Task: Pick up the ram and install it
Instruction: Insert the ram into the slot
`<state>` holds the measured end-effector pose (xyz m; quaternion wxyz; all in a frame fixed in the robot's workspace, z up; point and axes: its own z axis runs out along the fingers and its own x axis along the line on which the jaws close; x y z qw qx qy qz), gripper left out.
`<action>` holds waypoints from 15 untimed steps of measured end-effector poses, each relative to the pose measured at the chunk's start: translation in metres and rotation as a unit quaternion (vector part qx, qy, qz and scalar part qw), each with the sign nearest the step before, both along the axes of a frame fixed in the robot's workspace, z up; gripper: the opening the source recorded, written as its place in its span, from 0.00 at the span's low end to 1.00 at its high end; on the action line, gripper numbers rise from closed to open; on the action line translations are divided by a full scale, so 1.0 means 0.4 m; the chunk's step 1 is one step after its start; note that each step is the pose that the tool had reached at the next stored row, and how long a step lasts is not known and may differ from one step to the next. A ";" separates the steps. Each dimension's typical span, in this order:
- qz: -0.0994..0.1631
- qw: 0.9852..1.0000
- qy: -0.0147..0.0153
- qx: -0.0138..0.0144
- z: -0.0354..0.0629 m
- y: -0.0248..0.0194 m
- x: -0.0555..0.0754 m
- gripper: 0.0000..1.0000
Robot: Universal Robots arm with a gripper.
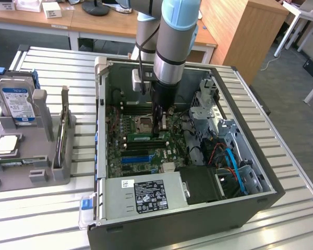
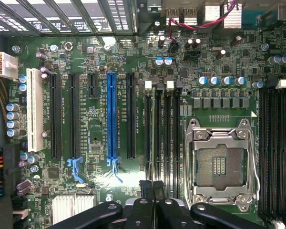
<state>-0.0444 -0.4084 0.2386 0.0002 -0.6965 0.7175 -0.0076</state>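
Green ram (image 1: 142, 138) beneath closed gripper (image 1: 159, 132)

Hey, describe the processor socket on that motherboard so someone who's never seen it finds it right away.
Look inside the open computer case at the green motherboard. Between two banks of long black memory slots sits the processor socket, the one big square there, ringed by a silver metal frame.

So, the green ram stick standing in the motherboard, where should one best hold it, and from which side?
Hold the ram by its upper long edge, coming straight down from above, with the fingers on its two flat faces. It stands on edge on the motherboard, so probably only that edge is free; the neighbouring memory slots crowd the sides.
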 end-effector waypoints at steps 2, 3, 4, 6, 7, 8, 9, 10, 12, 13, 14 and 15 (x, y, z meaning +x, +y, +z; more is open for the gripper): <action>0.000 1.000 0.000 0.000 -0.003 0.000 0.000 0.12; 0.000 1.000 0.000 0.000 -0.004 0.000 0.000 0.12; 0.000 1.000 0.000 0.000 -0.005 0.000 0.000 0.12; 0.000 1.000 0.000 0.000 -0.006 0.000 0.000 0.12; 0.000 1.000 0.000 0.000 -0.006 0.000 0.000 0.12; 0.000 1.000 0.000 0.000 -0.006 0.000 0.000 0.12; 0.000 1.000 0.000 0.000 -0.006 0.000 0.000 0.12; 0.000 1.000 0.000 0.000 -0.007 0.000 0.000 0.12; 0.000 1.000 0.000 0.002 -0.007 -0.002 0.000 0.12; 0.000 1.000 0.000 0.002 -0.007 -0.002 0.000 0.12; 0.000 1.000 0.000 0.002 -0.007 -0.002 0.000 0.12; 0.000 1.000 0.000 0.002 -0.007 -0.002 0.000 0.12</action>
